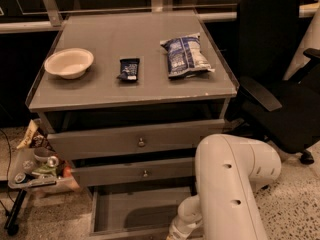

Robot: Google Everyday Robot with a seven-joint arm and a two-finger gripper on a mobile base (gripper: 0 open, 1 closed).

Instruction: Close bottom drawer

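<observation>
The bottom drawer (131,210) of the grey cabinet stands pulled out, its shallow tray open to view at the bottom edge of the camera view. My white arm (231,184) bends down at the lower right, and its wrist (183,226) reaches the drawer's right front corner. My gripper is below the frame's bottom edge and out of view. The two drawers with round knobs, the upper (141,142) and the middle (145,173), sit slightly ajar above the bottom drawer.
On the cabinet top lie a white bowl (69,62), a small dark packet (129,68) and a blue chip bag (185,56). A black office chair (280,79) stands at the right. A small cart with clutter (35,170) stands at the left.
</observation>
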